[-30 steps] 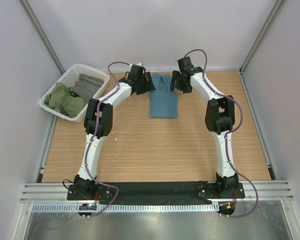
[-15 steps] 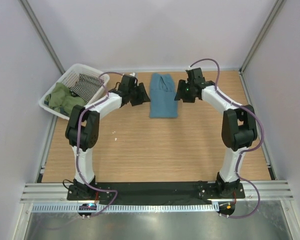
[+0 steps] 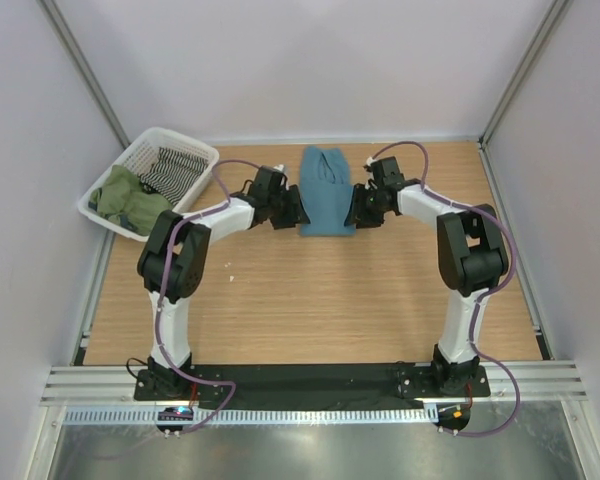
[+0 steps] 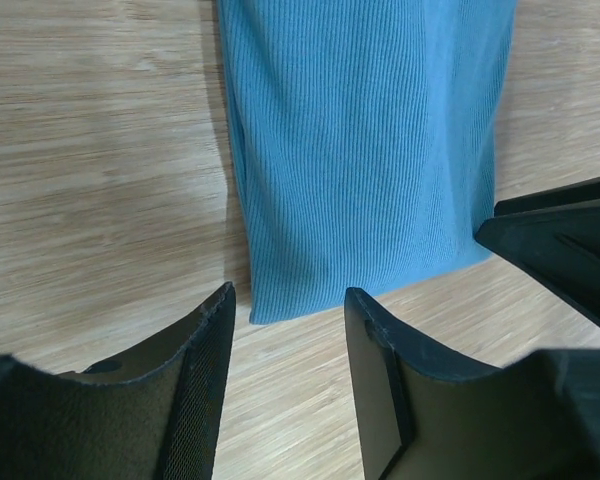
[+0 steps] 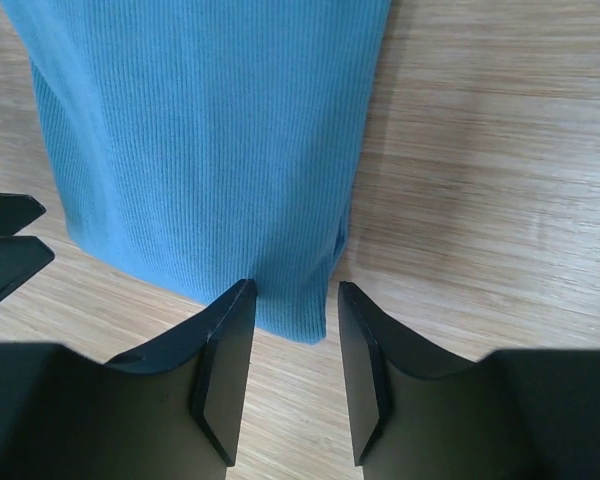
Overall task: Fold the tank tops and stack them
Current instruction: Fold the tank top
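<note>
The teal-blue tank top [image 3: 327, 190] lies on the wooden counter [image 3: 310, 300] toward 12 o'clock, flat and folded into a narrow upright strip, with its neck end toward the far wall and its hem toward the arms. The other top, the olive-green tank top [image 3: 125, 197], sits bunched in the white basket [image 3: 115, 224] at about 10 o'clock, with a striped cloth [image 3: 175, 170] beside it (its chest graphic cannot be made out from above).

Both arms reach in low toward the teal strip. The left end effector [image 3: 292, 208] is at the strip's 7 o'clock corner and the right end effector [image 3: 358, 208] at its 5 o'clock corner, one on each side of the hem.

In the left wrist view, the left end effector [image 4: 290, 300] has its fingers spread, and the ribbed hem corner of the teal-blue tank top [image 4: 360, 150] lies just ahead of the gap, not pinched. The other arm's dark fingers show at 3 o'clock.

In the right wrist view, the right end effector [image 5: 295, 290] is likewise spread. The hem corner of the teal-blue tank top [image 5: 210, 130] sits right at the gap between the fingertips, and nothing is clamped.
</note>
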Robot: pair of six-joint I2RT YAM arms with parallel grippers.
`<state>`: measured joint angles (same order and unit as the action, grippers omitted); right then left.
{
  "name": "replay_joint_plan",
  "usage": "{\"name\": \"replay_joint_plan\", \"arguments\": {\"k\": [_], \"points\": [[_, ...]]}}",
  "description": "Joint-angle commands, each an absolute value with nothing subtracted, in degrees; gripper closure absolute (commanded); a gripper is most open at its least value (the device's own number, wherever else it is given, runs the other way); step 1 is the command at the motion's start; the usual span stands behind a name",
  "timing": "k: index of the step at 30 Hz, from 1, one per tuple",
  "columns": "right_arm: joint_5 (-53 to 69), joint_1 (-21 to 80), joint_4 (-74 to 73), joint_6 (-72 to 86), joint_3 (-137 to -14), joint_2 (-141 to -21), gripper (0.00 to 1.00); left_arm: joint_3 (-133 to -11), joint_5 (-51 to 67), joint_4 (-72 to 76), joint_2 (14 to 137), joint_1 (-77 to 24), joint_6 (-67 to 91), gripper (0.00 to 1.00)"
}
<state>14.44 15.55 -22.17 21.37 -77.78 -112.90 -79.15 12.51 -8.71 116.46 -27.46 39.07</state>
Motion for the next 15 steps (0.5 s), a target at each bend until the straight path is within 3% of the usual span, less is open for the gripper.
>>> {"name": "replay_joint_plan", "arguments": {"k": [1,4,5,9,12,14,15], "points": [[16.96,16.26,-19.25,21.62,-77.26,-112.68,0.55,-78.58,13.18,-5.98,116.8,-28.04,39.64,0.51],[16.88,16.61,-17.85,21.8,-74.71,-111.62,0.55,-78.14,13.36,-5.89,117.16,-28.12,39.73,0.56],[16.96,16.52,-17.49,21.8,-74.19,-111.36,0.56,-78.22,13.53,-5.8,117.59,-28.12,39.73,0.63],[17.84,16.7,-17.05,21.97,-72.43,-111.62,0.59,-78.22,14.24,-5.8,117.95,-28.21,39.81,0.69],[18.11,16.79,-16.18,22.24,-70.67,-110.39,0.7,-77.35,13.8,-5.8,117.69,-28.39,39.99,0.71],[17.93,16.96,-16.08,22.59,-69.35,-109.26,0.8,-77.17,14.15,-5.89,117.77,-28.56,40.16,0.82],[17.84,17.05,-16.08,22.67,-68.91,-108.9,0.89,-76.99,14.32,-5.98,117.77,-28.65,40.25,0.88]]}}
